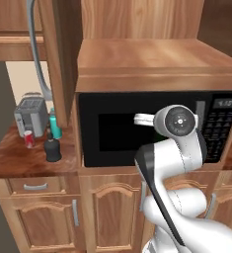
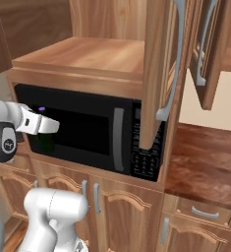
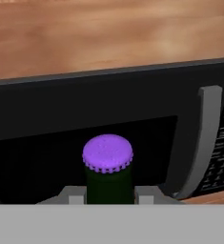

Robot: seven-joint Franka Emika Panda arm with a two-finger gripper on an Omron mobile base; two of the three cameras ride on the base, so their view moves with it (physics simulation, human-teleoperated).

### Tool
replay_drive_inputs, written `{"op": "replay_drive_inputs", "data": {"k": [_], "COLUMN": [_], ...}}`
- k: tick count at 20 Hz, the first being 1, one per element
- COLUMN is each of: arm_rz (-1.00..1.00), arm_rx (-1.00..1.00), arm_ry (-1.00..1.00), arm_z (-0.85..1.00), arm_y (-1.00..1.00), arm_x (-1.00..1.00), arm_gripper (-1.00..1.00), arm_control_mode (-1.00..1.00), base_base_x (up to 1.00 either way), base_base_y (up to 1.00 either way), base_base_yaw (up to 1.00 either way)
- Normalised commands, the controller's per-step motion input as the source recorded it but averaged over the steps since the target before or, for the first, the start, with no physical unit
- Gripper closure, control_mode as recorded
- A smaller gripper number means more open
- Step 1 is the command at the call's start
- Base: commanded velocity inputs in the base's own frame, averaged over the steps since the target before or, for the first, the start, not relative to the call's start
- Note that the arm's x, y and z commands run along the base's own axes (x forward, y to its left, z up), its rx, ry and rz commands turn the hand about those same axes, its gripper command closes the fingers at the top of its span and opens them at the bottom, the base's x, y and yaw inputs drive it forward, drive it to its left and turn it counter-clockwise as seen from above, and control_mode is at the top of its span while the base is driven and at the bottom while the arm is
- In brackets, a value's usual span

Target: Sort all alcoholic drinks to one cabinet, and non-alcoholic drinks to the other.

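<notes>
The claw [image 3: 109, 196] grips the green bottle [image 3: 108, 183] by its neck before the microwave [image 3: 132, 109].

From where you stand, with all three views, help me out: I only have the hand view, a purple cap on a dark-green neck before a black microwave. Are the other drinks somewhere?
Observer: Yes. In the left base view a red soda can, a teal bottle and a squat black bottle stand on the counter left of the microwave.
Operator: Anything behind them?
Observer: A grey toaster.
Operator: Is a cabinet open?
Observer: In the right base view a cabinet door hangs open, covering part of the microwave's right end.
</notes>
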Motion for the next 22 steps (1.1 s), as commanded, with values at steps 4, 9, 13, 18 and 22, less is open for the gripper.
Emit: {"op": "replay_drive_inputs", "data": {"k": [4, 9, 13, 18, 22], "arm_rz": [0.04, 0.02, 0.04, 0.04, 0.05], "arm_rx": [0.01, 0.0, 0.0, 0.0, 0.0], "arm_ry": [-0.03, -0.22, -0.25, -0.15, -0.04], "arm_z": [0.03, 0.45, 0.66, 0.81, 0.77], "arm_y": [-0.08, -0.1, -0.03, 0.0, -0.08], "arm_x": [-0.19, -0.55, -0.51, -0.11, 0.0], "arm_gripper": [1.0, 1.0, 1.0, 1.0, 1.0], "arm_control_mode": [-1.0, -1.0, -1.0, -1.0, -1.0], "base_base_x": [0.0, 0.0, 0.0, 0.0, 0.0], "base_base_y": [-0.03, 0.0, 0.0, 0.0, 0.0], "base_base_yaw": [0.02, 0.0, 0.0, 0.0, 0.0]}}
